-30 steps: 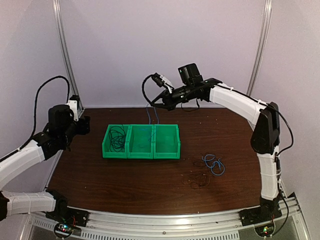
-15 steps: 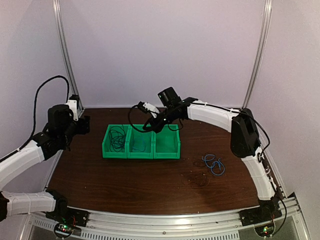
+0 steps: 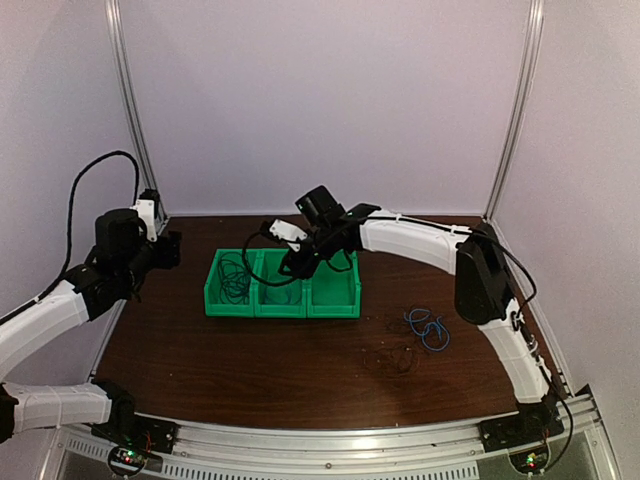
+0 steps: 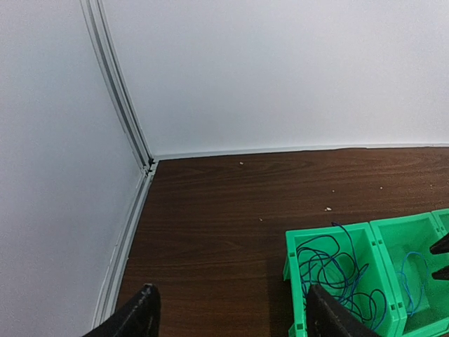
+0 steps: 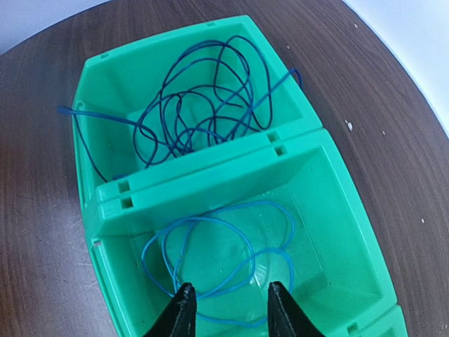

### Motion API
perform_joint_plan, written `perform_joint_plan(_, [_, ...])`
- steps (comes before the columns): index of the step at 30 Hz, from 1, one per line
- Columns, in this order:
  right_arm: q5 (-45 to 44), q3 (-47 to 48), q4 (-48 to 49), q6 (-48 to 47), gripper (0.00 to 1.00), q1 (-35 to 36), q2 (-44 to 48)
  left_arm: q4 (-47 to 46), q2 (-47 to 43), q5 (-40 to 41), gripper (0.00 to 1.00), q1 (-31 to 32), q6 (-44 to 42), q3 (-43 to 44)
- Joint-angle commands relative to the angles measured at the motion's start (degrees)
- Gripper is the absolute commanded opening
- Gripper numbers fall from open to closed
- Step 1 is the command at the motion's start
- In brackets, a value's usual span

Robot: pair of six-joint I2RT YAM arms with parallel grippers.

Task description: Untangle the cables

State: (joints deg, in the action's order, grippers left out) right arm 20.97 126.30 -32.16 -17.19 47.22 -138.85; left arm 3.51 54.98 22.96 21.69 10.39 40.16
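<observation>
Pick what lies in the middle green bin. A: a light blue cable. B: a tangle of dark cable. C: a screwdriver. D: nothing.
A: in the right wrist view a light blue cable loops on the floor of the middle bin, while the dark cable fills the left bin.

White arm shells (image 3: 420,235), black joints (image 3: 480,275), looping black hoses (image 3: 73,200)

I have open bench (image 3: 250,365) from 6 round to 8 o'clock, and a bare strip behind the green bins (image 3: 282,306) toward 12. My right arm (image 3: 420,235) reaches in from 3 o'clock across the bins, with the right tool (image 5: 231,286) low over the middle bin, closing that route. Loose cables (image 3: 427,328) litter 4 to 5 o'clock.
</observation>
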Motion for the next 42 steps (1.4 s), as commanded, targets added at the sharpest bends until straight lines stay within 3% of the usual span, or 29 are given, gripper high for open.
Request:
perform_joint_plan(1, [-5.5, -4.1, -2.0, -2.6, 0.39, -0.6, 10.6, -2.8, -0.7, -1.5, 0.72, -0.4, -0.5, -0.2])
perform_joint_plan(9, [-5.3, -22.6, -1.2, -4.2, 0.42, -5.6, 27.9, -5.5, -1.7, -10.5, 0.69, -0.3, -2.6, -0.8])
perform_joint_plan(17, [2.1, -43.3, -3.8, -5.3, 0.26, -19.3, 42.6, -10.9, 0.2, -33.0, 0.63, 1.9, -1.4, -0.4])
perform_joint_plan(21, [3.7, -53.7, -4.6, -8.9, 0.26, -24.9, 49.0, -9.5, 4.7, -31.4, 0.61, 8.9, -1.7, 3.6])
perform_joint_plan(25, [0.3, -62.2, -4.7, -13.2, 0.35, -25.6, 52.1, -10.6, 10.8, -27.8, 0.62, 17.9, -0.9, 6.5])
perform_joint_plan(30, [-0.3, -67.4, -3.9, -15.1, 0.38, -25.6, 51.8, -12.7, 21.8, -20.2, 0.62, 28.5, 1.7, 10.1])
perform_joint_plan(36, [0.8, -68.4, -3.2, -16.0, 0.4, -25.6, 50.8, -18.8, 27.3, -25.7, 0.62, 30.4, 8.5, 10.0])
perform_joint_plan(42, [1.8, -68.6, -2.3, -16.6, 0.4, -25.6, 48.0, -19.9, 28.3, -26.2, 0.62, 30.5, 10.5, 10.2])
